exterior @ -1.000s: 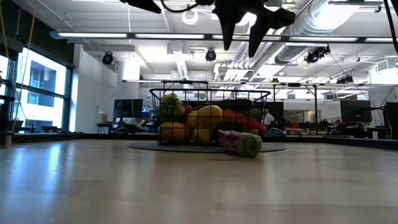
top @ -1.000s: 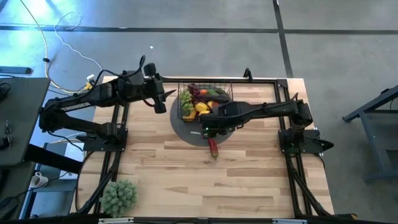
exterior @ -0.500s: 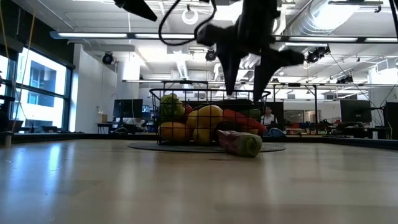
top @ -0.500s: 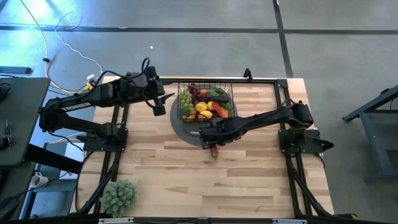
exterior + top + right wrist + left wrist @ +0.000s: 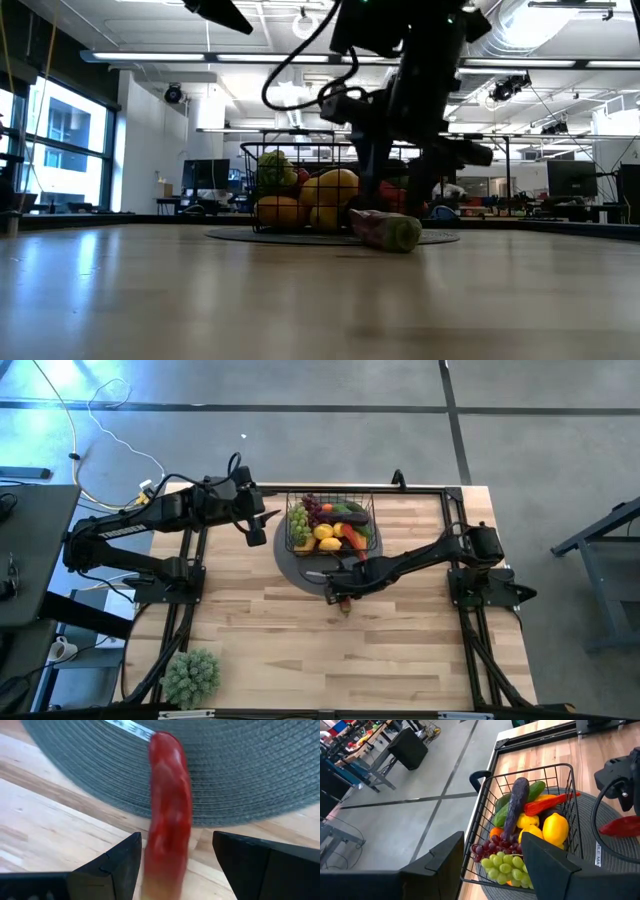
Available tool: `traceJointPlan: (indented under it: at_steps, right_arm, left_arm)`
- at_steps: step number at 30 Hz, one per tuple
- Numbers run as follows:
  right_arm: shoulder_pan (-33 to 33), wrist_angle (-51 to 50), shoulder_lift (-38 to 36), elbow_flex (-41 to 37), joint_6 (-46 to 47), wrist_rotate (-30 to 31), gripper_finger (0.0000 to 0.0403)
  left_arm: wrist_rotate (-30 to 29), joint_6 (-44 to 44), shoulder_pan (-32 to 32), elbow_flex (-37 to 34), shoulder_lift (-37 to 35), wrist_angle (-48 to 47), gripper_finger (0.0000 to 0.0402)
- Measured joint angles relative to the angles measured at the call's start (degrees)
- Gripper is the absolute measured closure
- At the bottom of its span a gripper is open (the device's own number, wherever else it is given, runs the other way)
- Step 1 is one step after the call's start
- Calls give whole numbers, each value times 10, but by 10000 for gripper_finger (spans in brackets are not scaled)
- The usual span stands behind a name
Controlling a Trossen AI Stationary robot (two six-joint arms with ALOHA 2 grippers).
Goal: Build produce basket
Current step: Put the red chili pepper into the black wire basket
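Note:
The black wire basket (image 5: 330, 523) stands on a round grey mat (image 5: 300, 570) and holds the produce: grapes (image 5: 507, 862), lemons (image 5: 555, 827), an eggplant (image 5: 516, 805), a cucumber and a red pepper. A red chili (image 5: 167, 820) lies outside the basket, one end on the mat's near edge and the other on the wood. My right gripper (image 5: 175, 870) hangs open just above the chili and points down. Its fingers stand on either side of the chili without touching it. My left gripper (image 5: 264, 525) waits open in the air, left of the basket.
A green leafy ball (image 5: 190, 675) sits at the table's near left corner. The black frame rails (image 5: 420, 490) run along the far and side edges. Bare wood (image 5: 340, 650) stretches in front of the mat toward the near edge.
My right gripper has come down from above the basket's near side to just over the red chili, drifting slightly toward the near edge, with its fingers still apart. The chili and basket have not moved.

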Motion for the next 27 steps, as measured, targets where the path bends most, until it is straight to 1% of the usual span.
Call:
traceJointPlan:
  at_steps: [7,10,12,15,18,21,27]
  right_arm:
    - [-1,26,0,-34,-1,-13,176]
    - [-2,25,8,-38,-1,-32,177]
    - [-1,25,14,-38,-2,-43,186]
    - [-2,24,16,-38,1,-55,222]
    - [-2,23,16,-35,-1,-60,282]
    - [-1,29,18,-26,-25,-79,339]
    - [-2,23,0,-6,-73,-90,344]
  left_arm:
    - [0,0,0,0,0,0,213]
    - [0,0,0,0,0,0,213]
    - [0,0,0,0,0,0,213]
    - [0,0,0,0,0,0,213]
    - [0,0,0,0,0,1,213]
    - [0,0,0,0,0,1,213]
    - [0,-26,1,0,0,-1,213]
